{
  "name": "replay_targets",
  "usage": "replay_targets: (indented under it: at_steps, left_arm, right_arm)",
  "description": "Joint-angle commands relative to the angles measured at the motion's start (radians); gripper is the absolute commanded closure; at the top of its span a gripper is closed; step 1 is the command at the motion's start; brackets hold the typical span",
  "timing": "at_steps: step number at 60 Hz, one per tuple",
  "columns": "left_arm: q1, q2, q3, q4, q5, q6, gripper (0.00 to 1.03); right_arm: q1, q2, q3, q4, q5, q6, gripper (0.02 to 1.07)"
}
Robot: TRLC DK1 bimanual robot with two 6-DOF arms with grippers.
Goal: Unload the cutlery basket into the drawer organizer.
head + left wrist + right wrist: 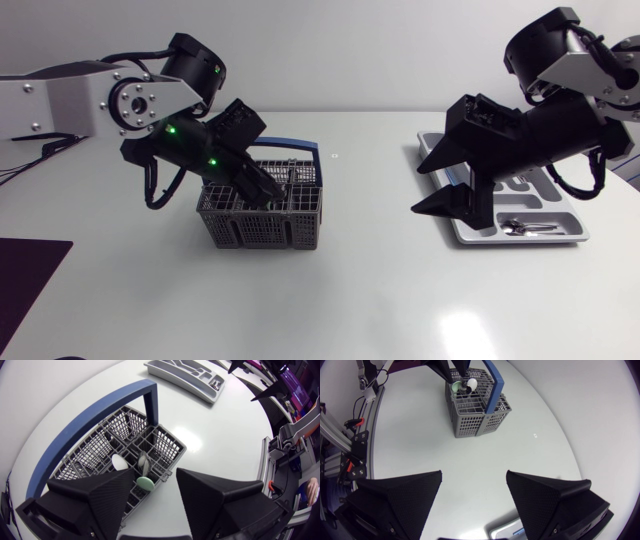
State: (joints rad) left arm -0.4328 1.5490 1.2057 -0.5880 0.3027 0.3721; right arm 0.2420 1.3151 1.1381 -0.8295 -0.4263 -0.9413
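Where the left jaws hang over the cutlery basket [262, 215], they stand wide open and hold nothing. Three upright ends show just below and between them: a pale green end [146, 482], a white end [119, 462], a bare metal end [144, 460]. All likely light and stiff, the metal probably slick. Best hold looks to be a pinch across the flat faces of an end, then a straight lift clear of the mesh and the blue handle [85, 420]. Right jaws are also wide open and empty, above the drawer organizer [565, 212] at its end nearest the basket. Organizer sits well apart from the basket on the bench [380, 290], a couple of metal pieces [525, 228] lying in it.
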Motion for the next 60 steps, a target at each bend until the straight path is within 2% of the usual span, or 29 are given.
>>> replay_targets:
  at_steps: [1, 12, 30, 38, 48, 60]
  left_arm:
    - [0.005, 0.025, 0.032, 0.014, 0.009, 0.031, 0.49]
    - [-0.003, 0.052, 0.032, 0.04, 0.009, 0.034, 0.61]
    - [-0.011, 0.091, 0.04, 0.054, 0.009, 0.036, 0.61]
    - [-0.014, 0.105, 0.038, 0.065, 0.009, 0.041, 0.81]
    - [-0.018, 0.112, 0.034, 0.065, 0.009, 0.053, 0.85]
    - [-0.02, 0.115, 0.023, 0.065, 0.009, 0.057, 0.98]
  right_arm:
    - [0.023, -0.014, -0.034, 0.01, -0.006, 0.042, 0.15]
    - [0.062, -0.034, -0.066, 0.033, -0.006, 0.068, 0.15]
    - [0.083, -0.048, -0.106, 0.052, -0.006, 0.076, 0.15]
    - [0.111, -0.048, -0.123, 0.07, -0.003, 0.093, 0.15]
    - [0.138, -0.047, -0.133, 0.084, 0.004, 0.108, 0.15]
    - [0.138, -0.047, -0.149, 0.102, 0.006, 0.114, 0.15]
